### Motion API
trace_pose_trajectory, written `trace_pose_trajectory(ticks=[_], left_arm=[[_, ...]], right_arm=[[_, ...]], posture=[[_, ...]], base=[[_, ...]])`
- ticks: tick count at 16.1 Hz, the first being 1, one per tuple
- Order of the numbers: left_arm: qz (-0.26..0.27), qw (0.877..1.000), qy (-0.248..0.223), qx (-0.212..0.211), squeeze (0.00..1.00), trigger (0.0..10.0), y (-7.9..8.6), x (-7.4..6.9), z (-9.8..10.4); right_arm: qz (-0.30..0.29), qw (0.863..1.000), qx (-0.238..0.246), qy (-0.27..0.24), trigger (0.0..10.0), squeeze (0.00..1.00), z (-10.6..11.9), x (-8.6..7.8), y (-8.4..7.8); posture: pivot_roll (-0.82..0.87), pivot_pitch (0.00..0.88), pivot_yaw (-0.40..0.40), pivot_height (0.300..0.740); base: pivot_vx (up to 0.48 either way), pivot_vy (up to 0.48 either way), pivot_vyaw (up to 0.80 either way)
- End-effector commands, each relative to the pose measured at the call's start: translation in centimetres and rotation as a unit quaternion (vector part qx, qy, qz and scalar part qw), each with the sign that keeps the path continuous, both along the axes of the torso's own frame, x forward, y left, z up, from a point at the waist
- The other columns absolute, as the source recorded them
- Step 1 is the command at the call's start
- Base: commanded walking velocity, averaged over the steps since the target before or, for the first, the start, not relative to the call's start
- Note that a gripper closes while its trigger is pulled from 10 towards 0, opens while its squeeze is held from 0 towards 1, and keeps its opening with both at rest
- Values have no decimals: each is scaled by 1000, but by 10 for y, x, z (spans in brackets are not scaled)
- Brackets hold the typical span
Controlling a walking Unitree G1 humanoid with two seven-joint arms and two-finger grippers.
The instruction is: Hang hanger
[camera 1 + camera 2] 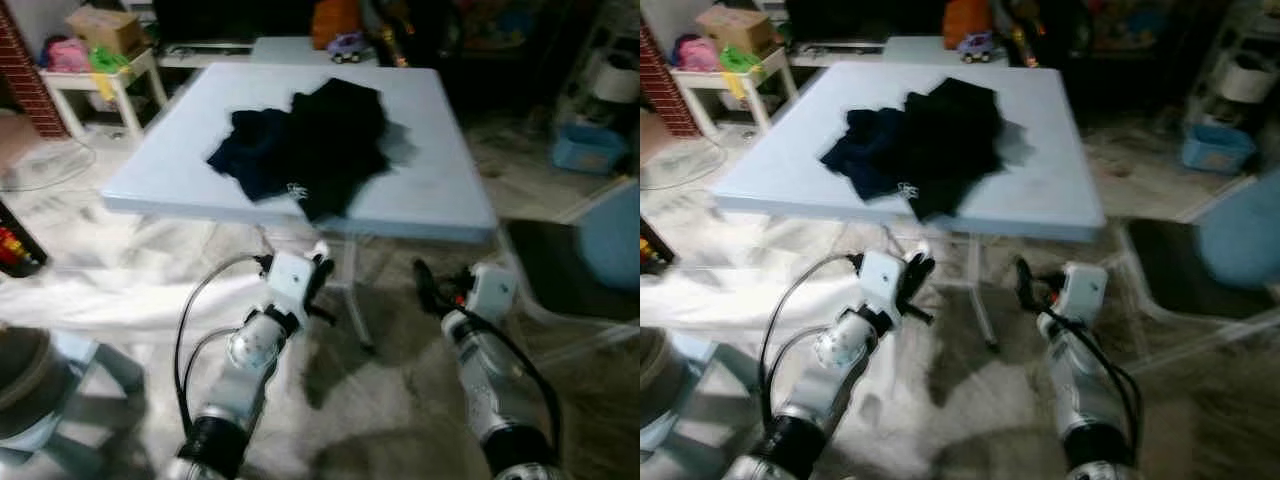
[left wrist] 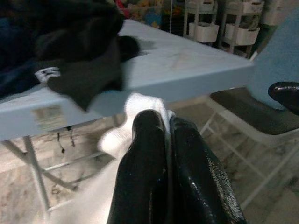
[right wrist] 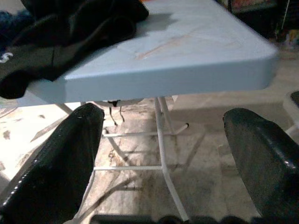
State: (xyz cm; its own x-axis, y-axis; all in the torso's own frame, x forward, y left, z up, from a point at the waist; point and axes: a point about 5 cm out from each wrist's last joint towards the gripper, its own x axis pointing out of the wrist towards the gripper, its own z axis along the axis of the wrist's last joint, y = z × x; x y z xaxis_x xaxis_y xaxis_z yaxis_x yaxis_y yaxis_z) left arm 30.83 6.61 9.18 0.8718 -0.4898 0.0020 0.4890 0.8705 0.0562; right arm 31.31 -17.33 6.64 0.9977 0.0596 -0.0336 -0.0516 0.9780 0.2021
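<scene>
- right up close, the left gripper (image 1: 318, 262) hangs low in front of the table's near edge, its two black fingers (image 2: 145, 177) pressed together on something white (image 2: 135, 116) that pokes out past the tips; i can't tell what that white thing is.
- beside it, the right gripper (image 1: 430, 285) sits at about the same height, below the near right corner of the table, with its fingers (image 3: 70, 158) spread wide apart and nothing between them.
- under the grippers is a pale, mottled floor (image 1: 390, 400), and the table's white folding legs (image 3: 163, 140) stand on it.
- just beyond, the light blue table (image 1: 440, 190) has a heap of dark clothing (image 1: 310, 145) near the middle, one flap with a small white logo drooping over the near edge.
- a hanger can't be made out among the clothes from here.
- off the table's right side there's a light blue chair (image 1: 610, 240) with a dark seat.
- past the far left corner stands a small white side table (image 1: 105, 85) with a cardboard box (image 1: 105, 28) and bright bits on it.
- at the far edge a purple toy car (image 1: 346, 46) sits on another pale surface.
</scene>
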Motion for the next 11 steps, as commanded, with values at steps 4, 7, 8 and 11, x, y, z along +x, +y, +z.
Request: trace_pose_trajectory(ticks=[4, 7, 8, 11], left_arm=[[24, 1000, -8, -8, 0, 10000, 9, 3, 5], [55, 997, 38, -28, 0, 10000, 19, 4, -7], [61, 997, 45, -30, 0, 10000, 22, 3, -10], [63, 994, 72, -45, 0, 10000, 26, 1, -17]], right_arm=[[15, 1000, -1, -5, 10000, 0, 4, 3, 9], [19, 1000, -3, -1, 10000, 0, 3, 3, 11], [19, 1000, -3, 0, 10000, 0, 2, 3, 11], [22, 1000, -1, 8, 10000, 0, 0, 3, 12]], posture=[[-39, 100, -15, 740], [-33, 109, -20, 740], [-31, 111, -23, 740], [-30, 111, -23, 740]], base=[[0, 0, 0], [0, 0, 0], [0, 0, 0], [0, 112, -352]])
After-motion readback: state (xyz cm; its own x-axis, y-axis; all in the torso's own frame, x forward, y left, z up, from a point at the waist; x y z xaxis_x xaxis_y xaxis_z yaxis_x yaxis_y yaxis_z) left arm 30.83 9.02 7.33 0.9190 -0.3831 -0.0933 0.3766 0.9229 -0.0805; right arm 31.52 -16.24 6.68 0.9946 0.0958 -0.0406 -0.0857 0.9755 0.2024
